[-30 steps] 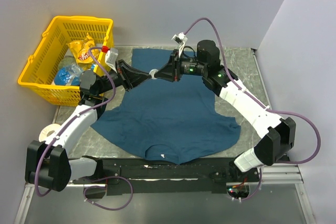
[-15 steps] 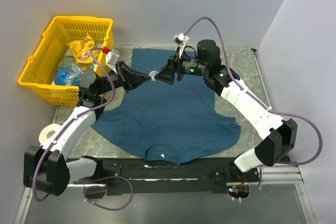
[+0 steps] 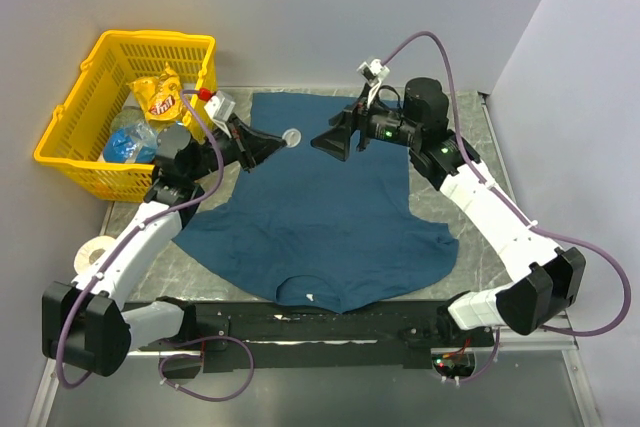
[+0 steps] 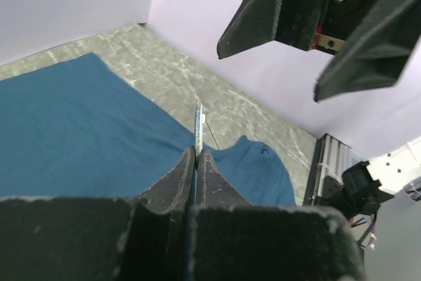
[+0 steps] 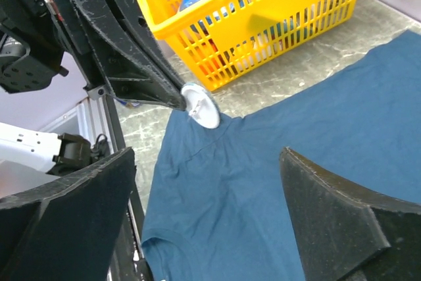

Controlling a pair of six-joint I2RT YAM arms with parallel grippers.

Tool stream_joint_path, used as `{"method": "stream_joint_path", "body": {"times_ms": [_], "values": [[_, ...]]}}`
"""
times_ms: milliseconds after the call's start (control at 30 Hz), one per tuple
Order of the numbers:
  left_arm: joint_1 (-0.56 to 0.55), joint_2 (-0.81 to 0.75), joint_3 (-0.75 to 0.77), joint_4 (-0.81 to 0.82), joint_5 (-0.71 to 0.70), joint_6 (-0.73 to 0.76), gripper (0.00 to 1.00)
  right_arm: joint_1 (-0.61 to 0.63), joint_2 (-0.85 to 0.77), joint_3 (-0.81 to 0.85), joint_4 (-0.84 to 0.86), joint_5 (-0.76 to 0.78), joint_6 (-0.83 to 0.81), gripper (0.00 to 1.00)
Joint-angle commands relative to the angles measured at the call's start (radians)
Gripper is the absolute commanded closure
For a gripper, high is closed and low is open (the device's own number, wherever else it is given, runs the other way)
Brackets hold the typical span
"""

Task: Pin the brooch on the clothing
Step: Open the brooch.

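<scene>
The clothing (image 3: 320, 207) is a dark teal T-shirt spread flat on the table, with a small white label at its near neck. Above its far part my left gripper (image 3: 276, 139) is shut on the brooch (image 3: 292, 134), a small pale round disc held by its edge. In the left wrist view the brooch (image 4: 198, 125) stands edge-on out of the shut fingertips (image 4: 197, 153). My right gripper (image 3: 325, 142) hovers a little to the right of the disc, open and holding nothing. In the right wrist view the brooch (image 5: 200, 104) shows beyond my open right gripper (image 5: 205, 156), over the shirt (image 5: 296, 136).
A yellow basket (image 3: 75, 132) with a snack bag (image 3: 158, 95) and a plastic bottle stands at the far left. A white tape roll (image 3: 95, 250) lies by the left arm. A black rail (image 3: 330, 322) runs along the near edge. Walls close in on both sides.
My right gripper has opened, let go of the brooch and drawn back to the right. The left gripper stays shut on the brooch and has hardly moved.
</scene>
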Motion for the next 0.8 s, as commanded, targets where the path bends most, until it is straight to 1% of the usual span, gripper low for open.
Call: {"method": "stream_joint_path", "body": {"times_ms": [0,133,233,333,400,467,633,767], "values": [[-0.031,-0.026,0.057,-0.062,-0.082,0.077,0.99,0.0,-0.041,-0.015,0.058,-0.01,0.002,0.0],[-0.061,-0.029,0.073,-0.113,-0.171,0.116,0.99,-0.001,-0.041,-0.005,0.04,0.004,-0.013,0.0],[-0.1,-0.024,0.095,-0.171,-0.234,0.158,0.99,-0.001,-0.061,-0.026,0.043,0.045,-0.019,0.0],[-0.143,-0.015,0.113,-0.225,-0.324,0.198,0.99,-0.003,-0.09,-0.065,0.058,0.105,-0.018,0.0],[-0.184,-0.012,0.118,-0.251,-0.401,0.218,0.99,-0.003,-0.089,-0.065,0.035,0.119,-0.024,0.0],[-0.222,-0.006,0.124,-0.283,-0.446,0.252,0.99,-0.003,-0.081,-0.06,0.018,0.118,-0.027,0.0],[-0.235,-0.015,0.098,-0.271,-0.382,0.258,0.99,-0.005,-0.059,-0.077,0.014,0.043,-0.059,0.01],[-0.235,-0.099,0.046,-0.205,-0.36,0.257,0.99,-0.032,-0.049,-0.078,0.007,-0.042,-0.08,0.05]]}}
